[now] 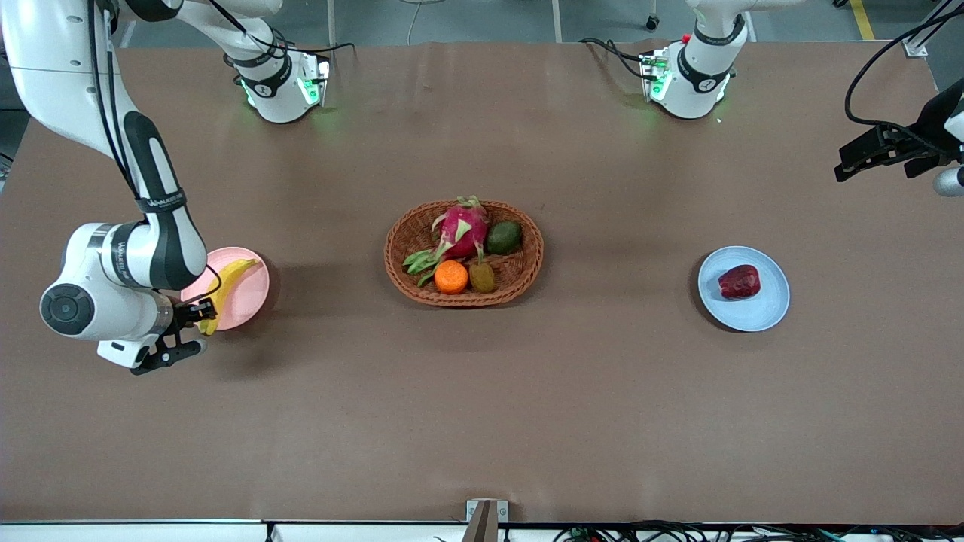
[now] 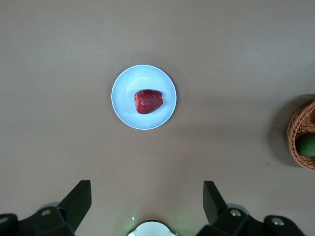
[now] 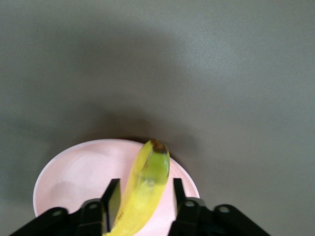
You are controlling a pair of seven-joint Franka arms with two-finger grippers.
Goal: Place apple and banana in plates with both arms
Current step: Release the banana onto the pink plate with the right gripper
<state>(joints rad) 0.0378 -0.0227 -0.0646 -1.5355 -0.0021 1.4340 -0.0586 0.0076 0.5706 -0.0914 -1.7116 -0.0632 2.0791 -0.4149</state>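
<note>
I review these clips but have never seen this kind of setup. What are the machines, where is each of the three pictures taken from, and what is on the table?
Two white robot arms share a brown table. One picture looks down from a high camera facing them; the other two come from cameras on each arm's wrist.

A wicker basket of fruit sits mid-table. The apple lies on the blue plate. The left claw hangs open, high over the table and holds nothing. The right claw straddles the banana over the pink plate, fingers slightly apart from it.

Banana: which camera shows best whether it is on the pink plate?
Front view: the whole banana lies across the pink plate. The right wrist view shows one end between the right gripper fingers; the left wrist view misses it.
</note>
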